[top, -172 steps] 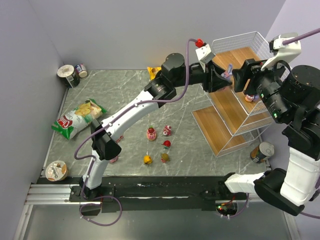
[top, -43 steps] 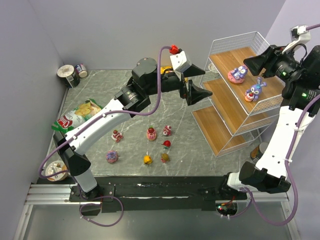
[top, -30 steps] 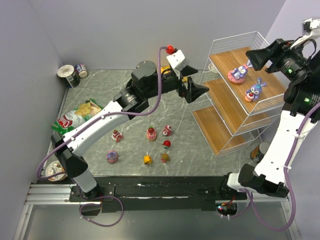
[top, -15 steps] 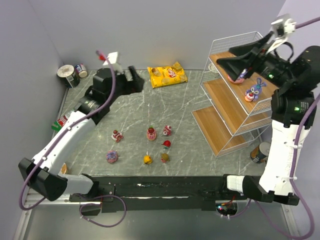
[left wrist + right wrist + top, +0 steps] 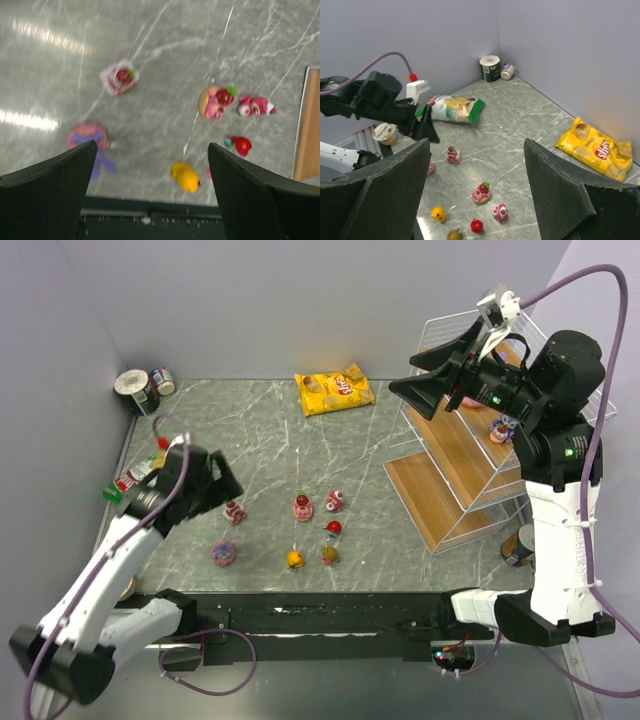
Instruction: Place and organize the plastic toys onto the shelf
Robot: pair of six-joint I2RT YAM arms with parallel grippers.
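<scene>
task status, by estimate: early. seven plastic toys [image 5: 302,507] lie loose on the surface [image 5: 260,430], grouped near its front edge and well apart from the shelf [image 5: 432,492].

shelf contents: one purple-and-pink figurine [image 5: 500,429] stands on the top board. a pink shape behind the right arm is mostly hidden and cannot be identified. the lowest board is bare.

left tool [image 5: 152,150]: fingers apart, holding nothing, near the leftmost toys. right tool [image 5: 405,375]: fingers apart, holding nothing, raised in front of the shelf.

work left, by estimate: move all seven loose toys onto the boards and arrange them. the yellow snack bag [image 5: 335,392] is not part of the task.
</scene>
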